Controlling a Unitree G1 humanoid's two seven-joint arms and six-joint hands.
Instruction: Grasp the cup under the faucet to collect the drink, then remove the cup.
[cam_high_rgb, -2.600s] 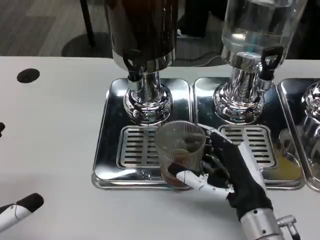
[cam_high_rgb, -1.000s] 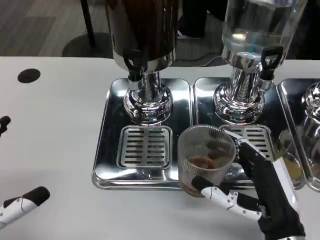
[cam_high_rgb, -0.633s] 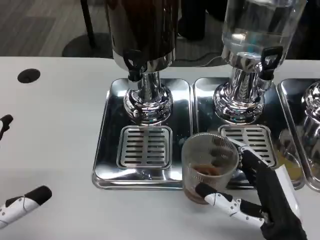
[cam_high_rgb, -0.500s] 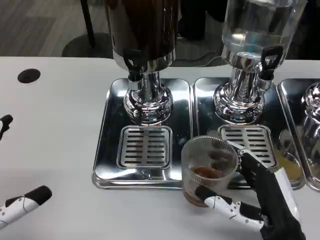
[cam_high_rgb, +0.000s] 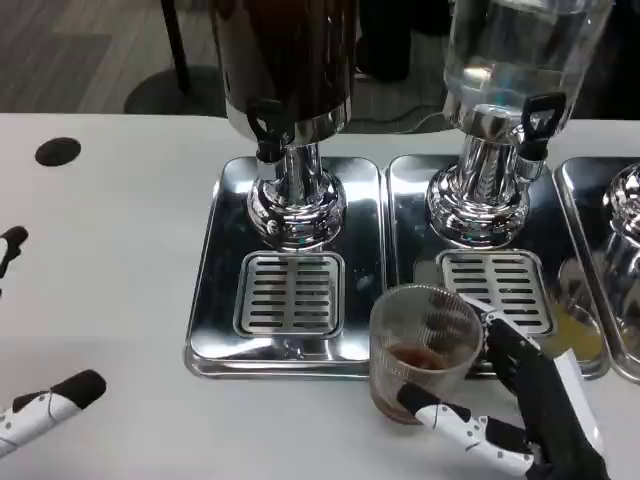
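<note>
My right hand (cam_high_rgb: 530, 410) wraps the cup (cam_high_rgb: 424, 350), fingers closed round it, off the tray (cam_high_rgb: 215, 345) with drink inside; removal is under way, next I set it down gently

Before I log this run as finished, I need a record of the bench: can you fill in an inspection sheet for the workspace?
Surface: white table, bare in front of the trays.
Job's things: clear ribbed cup with a little brown drink, off the left drip tray, near its front right corner; dark drink dispenser, black faucet with nothing under it.
Clutter: clear water dispenser on a second tray; a third tray edge at far right.
Hands: right hand holds the cup; left hand holds nothing.
Cables: a thin one behind the table's back edge, between the two dispensers.
Surroundings: black round spot on the table; dark floor behind.
</note>
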